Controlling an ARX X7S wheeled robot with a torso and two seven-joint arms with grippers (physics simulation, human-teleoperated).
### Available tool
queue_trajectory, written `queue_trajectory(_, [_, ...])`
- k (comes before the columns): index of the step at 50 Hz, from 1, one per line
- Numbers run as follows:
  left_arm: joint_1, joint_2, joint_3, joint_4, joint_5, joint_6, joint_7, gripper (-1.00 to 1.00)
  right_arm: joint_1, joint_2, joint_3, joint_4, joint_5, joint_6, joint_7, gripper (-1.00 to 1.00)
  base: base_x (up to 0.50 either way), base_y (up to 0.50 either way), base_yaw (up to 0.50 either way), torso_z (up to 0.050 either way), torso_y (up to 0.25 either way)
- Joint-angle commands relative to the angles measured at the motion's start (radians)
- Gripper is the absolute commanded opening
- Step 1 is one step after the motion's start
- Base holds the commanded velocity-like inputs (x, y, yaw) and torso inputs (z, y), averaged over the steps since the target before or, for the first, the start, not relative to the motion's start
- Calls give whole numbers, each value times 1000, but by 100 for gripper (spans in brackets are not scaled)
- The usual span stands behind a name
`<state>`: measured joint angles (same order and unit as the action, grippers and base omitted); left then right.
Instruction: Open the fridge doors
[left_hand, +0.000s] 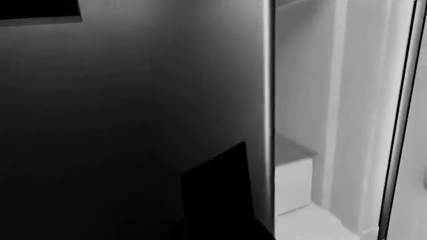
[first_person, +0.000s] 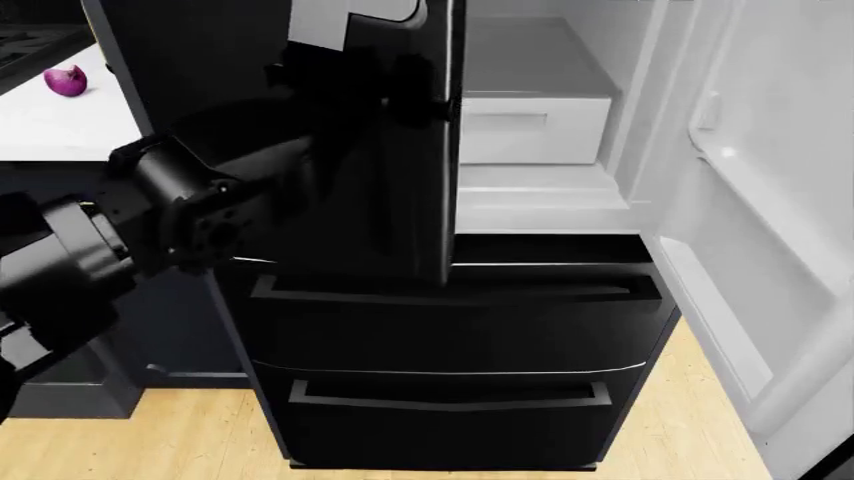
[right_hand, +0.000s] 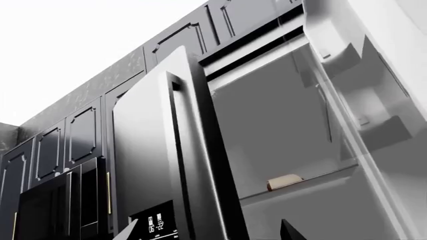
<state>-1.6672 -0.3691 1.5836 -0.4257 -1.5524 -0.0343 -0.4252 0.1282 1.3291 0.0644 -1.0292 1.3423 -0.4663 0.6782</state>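
Right door (first_person: 787, 250) is swung wide already, and you've got the left arm (first_person: 174, 200) reaching up against the half-open left door (first_person: 400, 150) to push it (gripper's hidden there, so I can't tell its state; right gripper's open).

The head camera looks forward and down at the fridge doors (first_person: 400, 150) from close range. The left wrist camera sits hard against the left door's glossy face (left_hand: 133, 100). The right wrist camera looks up from low down; all three share the white interior (right_hand: 280, 130).
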Motion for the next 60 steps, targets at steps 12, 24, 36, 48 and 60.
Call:
queue_trajectory(12, [-106,-170,-47,404,131,-18,-152,-100,-9,8,-13,-4,-11,-12,1,100,0,-2,-3,1,4])
queue_trajectory(24, [-144,-294,-44,607,164,-51,-252,-100,-9,16,-22,-6,-19,-22,8,100,0,-2,-3,2,5])
queue_trajectory(36, [-114,-391,-46,763,396,60,-289,-100,5,18,-34,-1,-19,-25,7,100,-2,-3,-3,1,6])
queue_trajectory(48, [-107,-466,-49,890,580,118,-314,-100,48,10,-64,4,-13,-9,6,100,-4,-3,-4,3,9])
queue_trajectory(60, [-221,-559,-69,1026,597,7,-354,-100,34,10,-59,1,-21,-12,7,100,-5,-3,-3,3,10])
